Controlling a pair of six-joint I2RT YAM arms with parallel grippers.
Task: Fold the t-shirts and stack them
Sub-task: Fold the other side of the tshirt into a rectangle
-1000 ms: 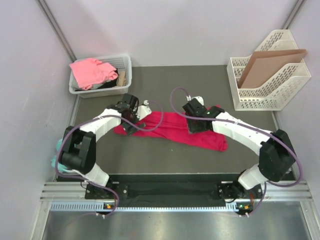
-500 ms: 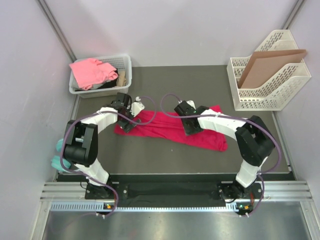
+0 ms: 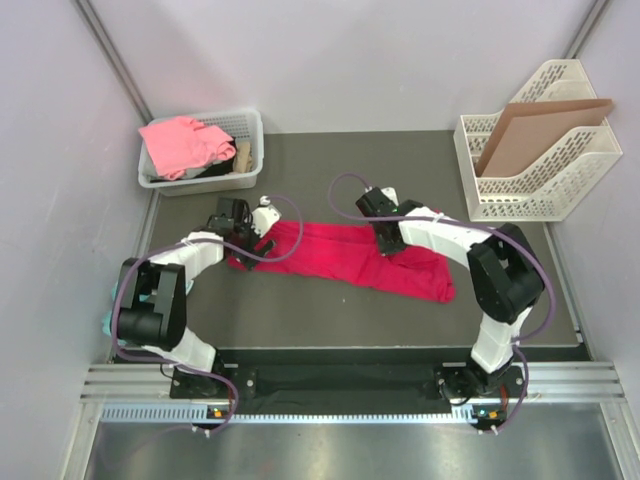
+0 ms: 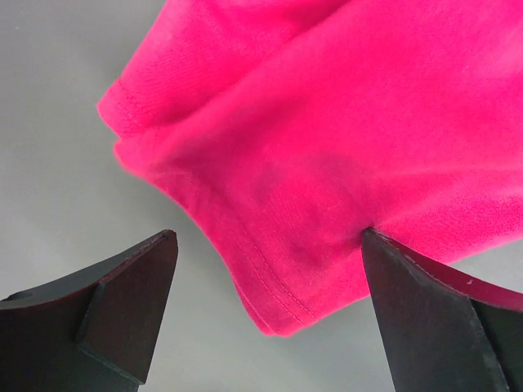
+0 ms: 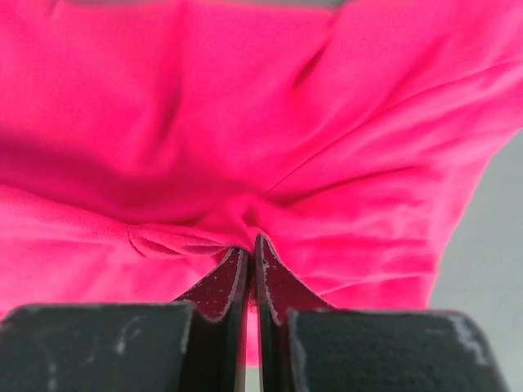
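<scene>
Early in the job, by the look of it. Across the middle of the bench [image 3: 330, 170], the crimson t-shirt [image 3: 335, 250]: rumpled, drawn out in a long strip from near the left edge toward the right, unfolded, with no clean crease anywhere. At the far left corner, a white basket [image 3: 255, 140] holding the pink t-shirt [image 3: 180, 140], bunched up and draped over the rim, not yet brought out. No stack anywhere. Right hand [image 5: 249, 245]: clamped tight on a pinch of crimson cloth near the far hem, right of the shirt's middle, with fabric puckered into the closed fingers. Left hand [image 4: 268, 235]: spread wide over the shirt's left end, a fingertip either side of a hemmed corner, gripping nothing. Left to do, seemingly: secure that corner, flatten and fold the crimson one, then fetch, fold and stack the pink one.
</scene>
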